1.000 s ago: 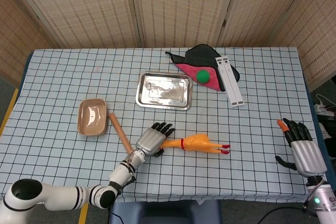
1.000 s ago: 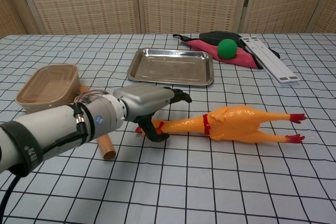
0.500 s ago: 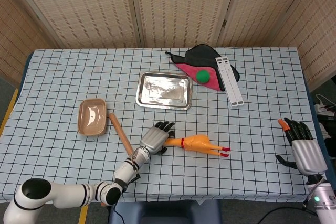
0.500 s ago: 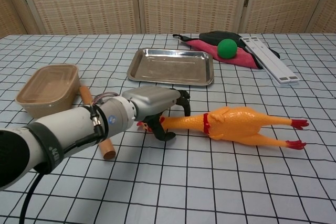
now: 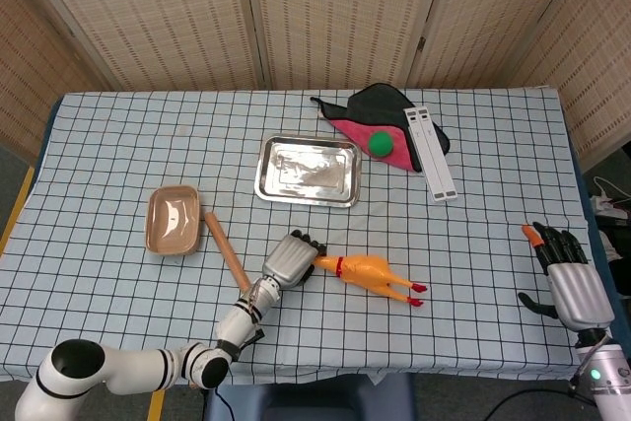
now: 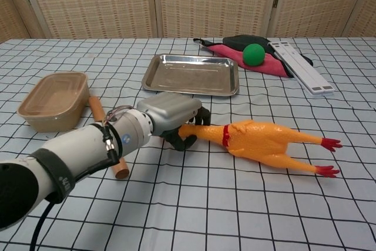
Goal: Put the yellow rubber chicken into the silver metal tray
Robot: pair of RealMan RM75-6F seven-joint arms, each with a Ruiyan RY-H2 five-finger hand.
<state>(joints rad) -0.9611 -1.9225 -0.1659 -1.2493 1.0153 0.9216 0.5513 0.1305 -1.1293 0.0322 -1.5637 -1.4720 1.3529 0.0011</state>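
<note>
The yellow rubber chicken (image 5: 367,271) (image 6: 258,141) lies on the checked cloth in front of the silver metal tray (image 5: 309,171) (image 6: 191,74), its red feet pointing right and slightly toward me. My left hand (image 5: 290,260) (image 6: 170,113) grips its head end, fingers curled over the neck and the thumb under it. The tray holds nothing. My right hand (image 5: 569,278) hovers far to the right near the table edge, fingers apart and holding nothing; only the head view shows it.
A beige bowl (image 5: 174,220) (image 6: 54,99) and a wooden stick (image 5: 226,249) (image 6: 94,106) lie left of my left hand. Behind the tray to the right are a green ball (image 5: 382,143) (image 6: 254,53) on a red and black cloth, and a white bar (image 5: 431,152) (image 6: 299,66).
My left hand's fingers have closed around the chicken's head, so the chicken's body has swung and its feet now point nearer to me. The right hand is still.
</note>
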